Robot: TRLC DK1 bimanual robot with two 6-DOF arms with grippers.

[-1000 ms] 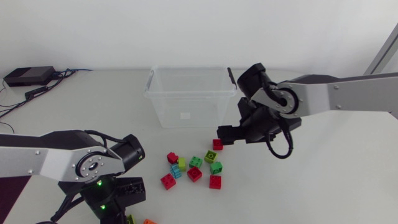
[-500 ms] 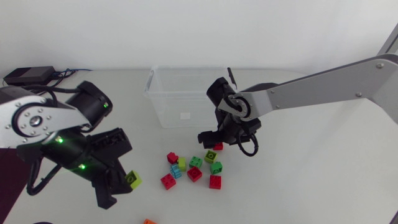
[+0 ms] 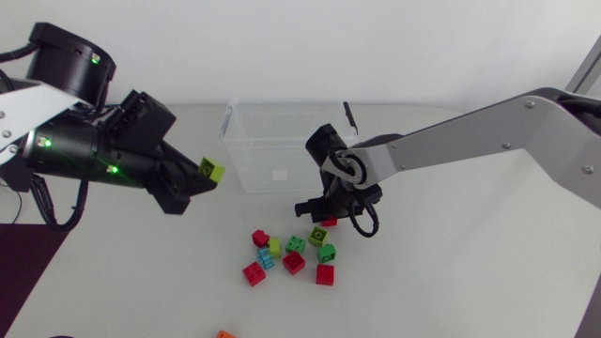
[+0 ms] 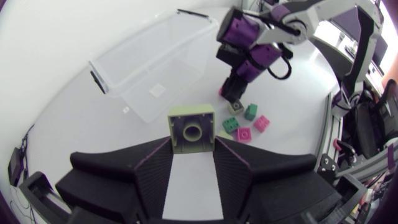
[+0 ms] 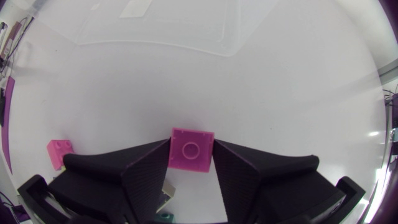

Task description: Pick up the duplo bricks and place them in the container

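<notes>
Your left gripper (image 4: 191, 152) pinches a green brick (image 4: 191, 129) at the container's (image 3: 282, 176) nine o'clock, your right gripper (image 5: 192, 163) a red brick (image 5: 192, 149) at five; they're likely light, rigid and slick, so squeeze the flat sides.

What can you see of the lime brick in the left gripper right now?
The lime-green brick is a small, square plastic piece. The left wrist view shows its hollow underside with one round tube in the middle. The left gripper is shut on it, one finger against each of two opposite sides. In the head view it is held above the table, beside the clear container and outside it, apart from the loose bricks.
</notes>
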